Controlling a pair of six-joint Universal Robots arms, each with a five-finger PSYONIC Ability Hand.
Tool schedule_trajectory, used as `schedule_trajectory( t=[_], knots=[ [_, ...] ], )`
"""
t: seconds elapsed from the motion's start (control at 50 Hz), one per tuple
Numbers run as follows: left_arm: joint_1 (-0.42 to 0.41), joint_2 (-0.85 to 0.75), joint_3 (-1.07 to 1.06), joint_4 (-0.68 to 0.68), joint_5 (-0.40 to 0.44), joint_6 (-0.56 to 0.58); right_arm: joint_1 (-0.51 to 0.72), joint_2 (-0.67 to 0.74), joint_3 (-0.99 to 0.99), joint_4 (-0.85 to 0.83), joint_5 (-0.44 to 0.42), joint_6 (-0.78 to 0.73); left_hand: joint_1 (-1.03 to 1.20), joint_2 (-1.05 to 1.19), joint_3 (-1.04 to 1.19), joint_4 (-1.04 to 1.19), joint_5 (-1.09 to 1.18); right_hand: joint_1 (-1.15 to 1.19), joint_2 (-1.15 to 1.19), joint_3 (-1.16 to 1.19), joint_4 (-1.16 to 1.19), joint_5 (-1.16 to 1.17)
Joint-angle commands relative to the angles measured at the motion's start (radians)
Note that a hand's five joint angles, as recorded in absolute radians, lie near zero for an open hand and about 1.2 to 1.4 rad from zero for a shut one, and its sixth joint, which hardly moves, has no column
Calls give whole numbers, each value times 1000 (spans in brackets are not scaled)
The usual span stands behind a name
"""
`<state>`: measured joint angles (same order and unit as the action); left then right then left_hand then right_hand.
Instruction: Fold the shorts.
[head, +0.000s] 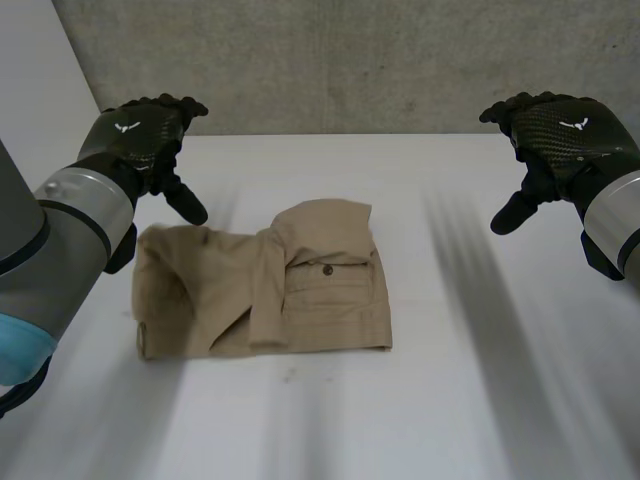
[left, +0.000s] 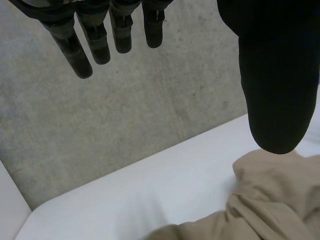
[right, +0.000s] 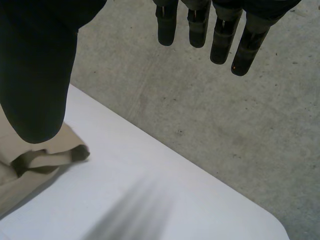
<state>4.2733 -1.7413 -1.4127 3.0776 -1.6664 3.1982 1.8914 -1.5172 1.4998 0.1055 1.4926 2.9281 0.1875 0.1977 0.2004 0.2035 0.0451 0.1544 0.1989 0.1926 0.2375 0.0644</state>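
Left robot hand (head: 140, 135) spread, right robot hand (head: 565, 135) spread, both off shorts (head: 300, 290)

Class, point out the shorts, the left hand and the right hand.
shorts (head: 335, 305), head view, on the pocket below its button.
left hand (head: 135, 135), head view, on its back.
right hand (head: 568, 135), head view, on its back.

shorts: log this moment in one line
shorts: folded over on table | left hand: open, near their edge | right hand: open, apart from them
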Motion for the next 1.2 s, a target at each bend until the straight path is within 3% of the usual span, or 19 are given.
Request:
schedule_trajectory(
  t=[0.02,0.16,0.32,0.58,0.62,0.7,0.72,0.76,0.92,1.0,1.08,1.2],
  knots=[
    [5,-38,12,-2,-3,3,0,-1,10,-17,-2,-9,-13,-23,-26,-29,-45,20,-24,-18,-63,-64],
    [3,-83,23,-10,-3,23,0,-1,11,-18,0,-29,-6,-16,-19,-22,-38,20,-24,-18,-63,-64],
    [16,-225,44,16,-4,181,0,5,23,-43,0,-64,8,-2,-5,-8,-24,20,-24,-18,-63,-64],
    [48,-437,86,46,-6,292,0,28,30,-53,2,-83,73,63,60,57,41,20,-24,-18,-63,-64],
    [49,-457,98,56,-6,304,0,31,31,-53,2,-83,140,130,127,124,108,20,-24,-18,-63,-64],
    [54,-507,132,82,-15,345,0,32,33,-53,2,-84,506,496,493,490,474,20,-24,-18,-63,-64],
    [60,-511,144,93,-21,356,0,35,34,-56,2,-84,868,858,855,852,836,20,-24,-18,-63,-64],
    [72,-508,158,110,-30,361,0,37,33,-58,2,-84,1207,1197,1195,1191,1175,20,-24,-18,-63,-64],
    [66,-387,303,297,-70,368,-2,23,23,-59,2,-86,1209,1199,1196,1193,1177,20,-24,-18,-63,-64],
    [16,-273,354,423,-79,365,-6,6,16,-61,5,-86,1209,1199,1196,1193,1177,20,-24,-18,-63,-64],
    [-95,-225,365,487,-79,367,-17,-18,8,-61,5,-86,1209,1199,1196,1193,1177,20,-24,-18,-63,-64],
    [-328,-219,301,489,-76,353,-25,-49,-1,-85,6,-84,1209,1199,1196,1193,1177,20,-24,-18,-63,-64]
  ],
)
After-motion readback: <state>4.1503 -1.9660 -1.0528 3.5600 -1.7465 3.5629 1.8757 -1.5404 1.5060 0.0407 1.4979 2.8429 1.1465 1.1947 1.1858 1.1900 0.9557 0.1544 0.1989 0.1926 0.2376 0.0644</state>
